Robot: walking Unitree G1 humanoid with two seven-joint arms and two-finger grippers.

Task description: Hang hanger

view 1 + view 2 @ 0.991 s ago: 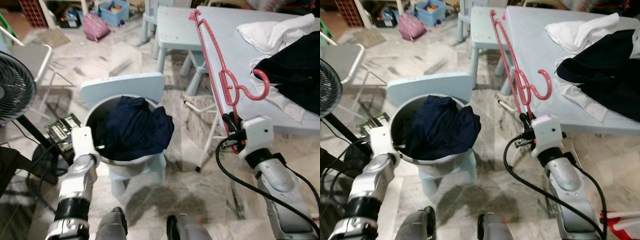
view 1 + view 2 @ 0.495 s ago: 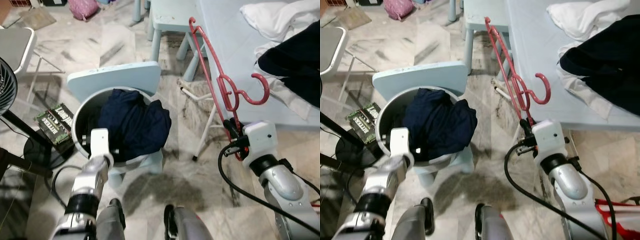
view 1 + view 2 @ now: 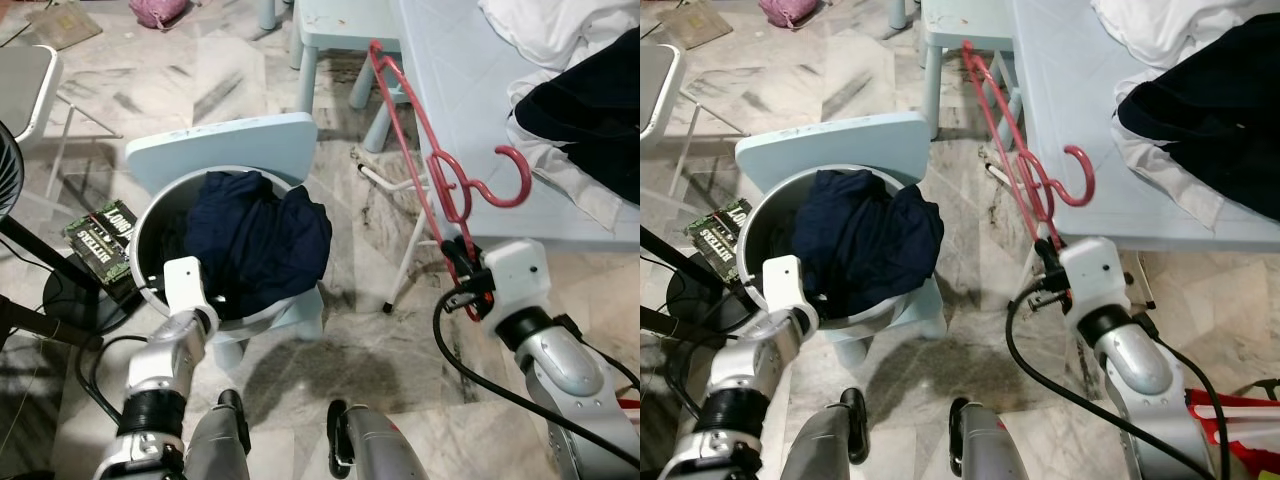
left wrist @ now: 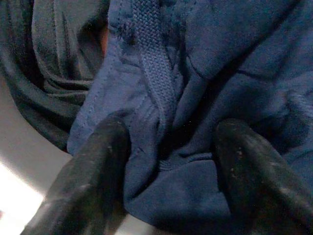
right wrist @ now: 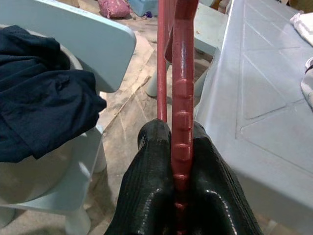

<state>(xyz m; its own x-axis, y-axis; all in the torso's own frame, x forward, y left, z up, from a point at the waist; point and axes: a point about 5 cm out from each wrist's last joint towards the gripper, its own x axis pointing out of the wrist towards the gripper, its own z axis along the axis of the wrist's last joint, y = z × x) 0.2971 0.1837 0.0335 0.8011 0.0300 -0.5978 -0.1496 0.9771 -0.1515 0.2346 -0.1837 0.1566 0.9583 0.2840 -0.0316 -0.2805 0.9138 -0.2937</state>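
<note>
A red plastic hanger (image 3: 440, 180) is held upright by the right gripper (image 5: 178, 183), whose black fingers (image 5: 146, 196) are pressed tight on the hanger's sloping shoulder. The hanger is seen beside the near edge of a pale blue plastic table (image 3: 450, 70), its hook curled toward the tabletop. On that table, a white garment (image 3: 545, 30) and a black garment (image 3: 590, 100) are heaped together at the far side.

The left gripper (image 4: 168, 161) is lowered into a round grey basin (image 3: 758, 225), and its two fingers (image 4: 93, 166) are spread apart around a fold of navy blue clothing (image 3: 255, 240), which is touched by both pads. The basin is set on a small pale blue child's chair (image 3: 225, 155), whose backrest rises behind the rim.

The floor (image 3: 400, 370) is laid with grey-veined marble tiles, and a dark shadow is cast on it before the chair. A second small pale blue stool (image 3: 335, 25) is placed farther back, just beside the table. To the robot's left, a black fan stand (image 3: 40, 260) is seen, with a dark printed box (image 3: 100, 235) lying on the floor near the basin. A pink bag (image 3: 155, 10) is left at the far edge of the room, and a grey folding chair (image 3: 25, 85) is stood close to the fan.
</note>
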